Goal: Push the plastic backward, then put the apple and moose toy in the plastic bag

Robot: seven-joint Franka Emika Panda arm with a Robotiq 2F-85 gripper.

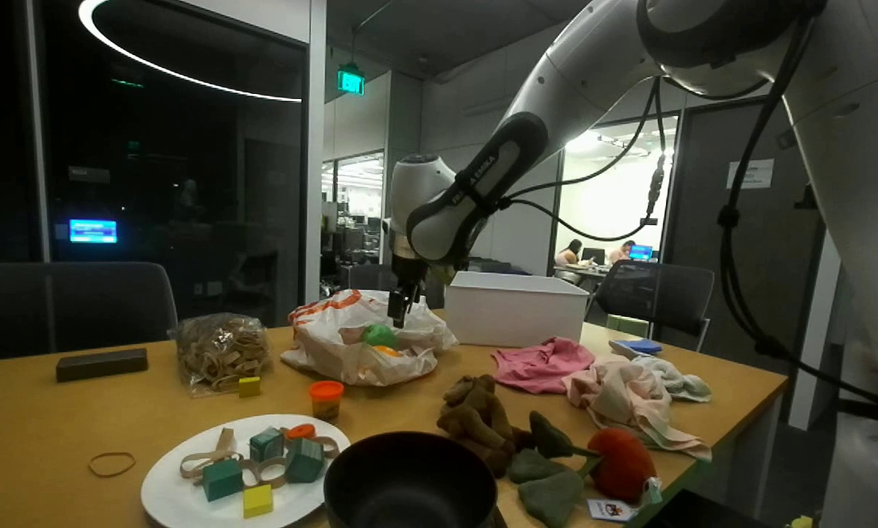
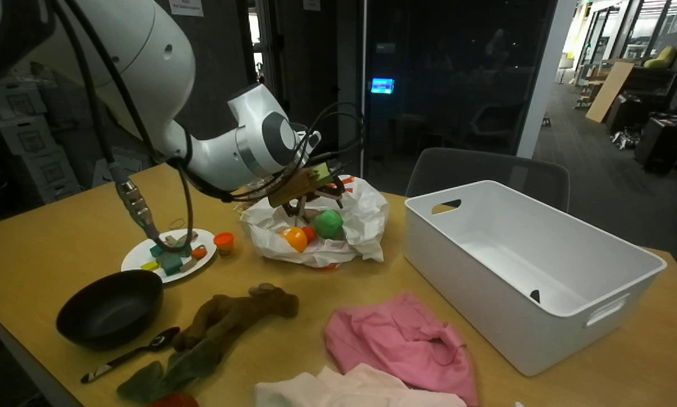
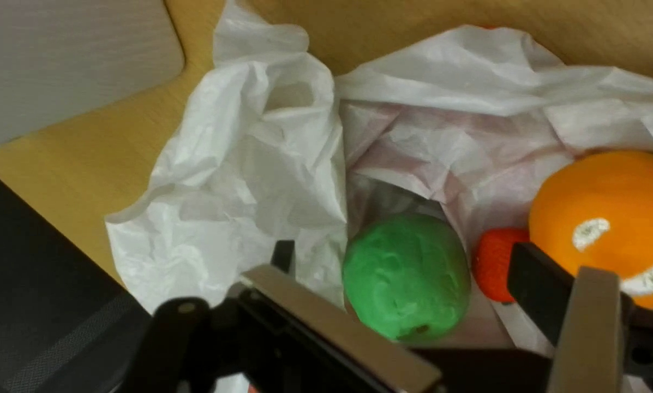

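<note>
One apple point(image 2: 328, 224) in the plastic bag point(image 1: 350, 364), one moose toy point(image 2: 233, 317) outside it

Three things show in the bag: the green apple, one orange fruit point(image 3: 604, 218) and one small red thing point(image 3: 495, 263) between them. One gripper point(image 3: 405, 265) hangs over it, jaws spread apart, the apple showing in the gap. The brown moose toy lies on the table point(image 2: 61, 237), near one black bowl point(image 2: 112, 308) and apart from the bag.

One white bin point(image 1: 516, 312) stands just beside the bag; one orange-lidded tub point(image 1: 326, 402) and one packet of tan bands point(image 1: 222, 352) are near it. One plate point(image 1: 182, 506) carries three teal blocks point(image 1: 222, 480) and one yellow block point(image 1: 257, 501). In both exterior views the gripper covers part of the bag.

In an exterior view one spoon point(image 2: 137, 353) shows beside the black bowl; in an exterior view a second yellow block point(image 1: 249, 386) and one dark bar point(image 1: 101, 364) lie near the packet. Only the wrist view shows a brown spot on the apple.
</note>
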